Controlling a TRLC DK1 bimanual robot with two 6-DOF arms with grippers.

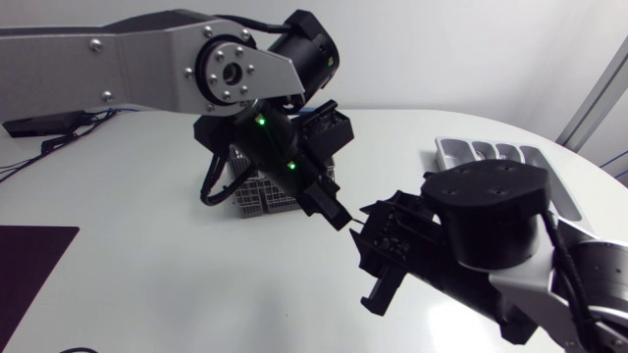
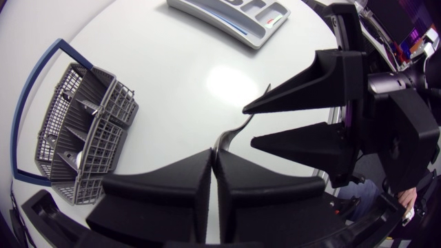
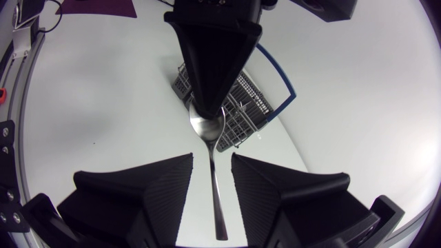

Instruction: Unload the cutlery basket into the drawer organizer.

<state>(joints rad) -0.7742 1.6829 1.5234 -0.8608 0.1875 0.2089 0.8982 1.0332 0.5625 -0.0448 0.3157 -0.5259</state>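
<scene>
My left gripper [image 1: 339, 218] hangs over the table's middle, shut on the bowl of a metal spoon [image 3: 215, 179]. The spoon's handle points at my right arm and runs between the two fingers of my right gripper [image 3: 212, 157]. Those fingers stand a little apart on either side of the handle, with a gap showing on each side. In the left wrist view the spoon [image 2: 238, 131] leaves my left gripper [image 2: 214, 162] and passes between the right gripper's fingertips [image 2: 249, 125]. The grey cutlery basket [image 1: 257, 194] sits behind my left gripper. The drawer organizer [image 1: 491, 154] lies at the back right.
The basket [image 2: 83, 131] has a blue handle [image 3: 279, 72] and holds more cutlery. A dark purple mat [image 1: 29, 255] lies at the front left. Cables [image 1: 39, 147] trail at the back left. The organizer [image 2: 234, 17] is beyond the right gripper.
</scene>
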